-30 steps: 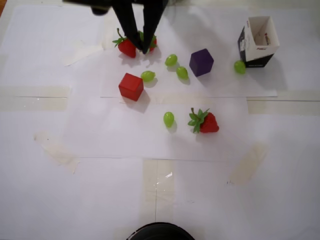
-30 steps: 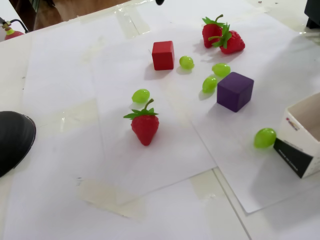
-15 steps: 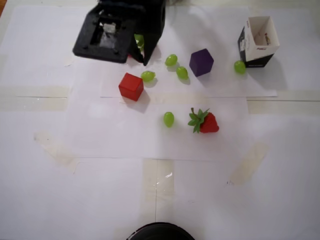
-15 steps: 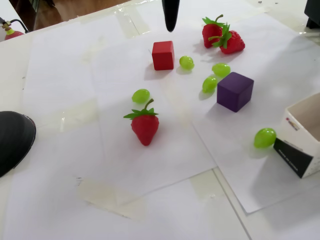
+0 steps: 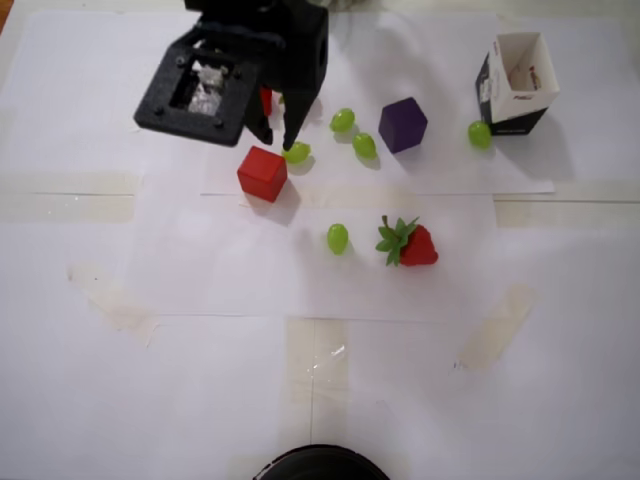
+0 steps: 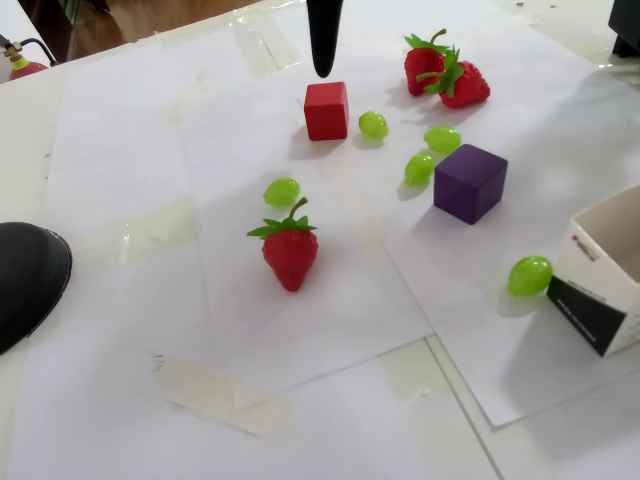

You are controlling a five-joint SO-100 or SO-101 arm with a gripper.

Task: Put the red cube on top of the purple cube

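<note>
Red cube just below the gripper, not yet between its fingers

Red cube [image 5: 262, 173] sits on the white paper [image 5: 250, 280], untouched, with a green grape [image 5: 296, 152] close at its upper right in the overhead view. The gripper [image 5: 277, 140] hangs just above-right of it there, fingers spread with nothing between them; by my reading the cube lies a short way down-left of the tips. The purple cube [image 5: 403, 124] rests well apart to the right, beyond two more grapes.
</note>
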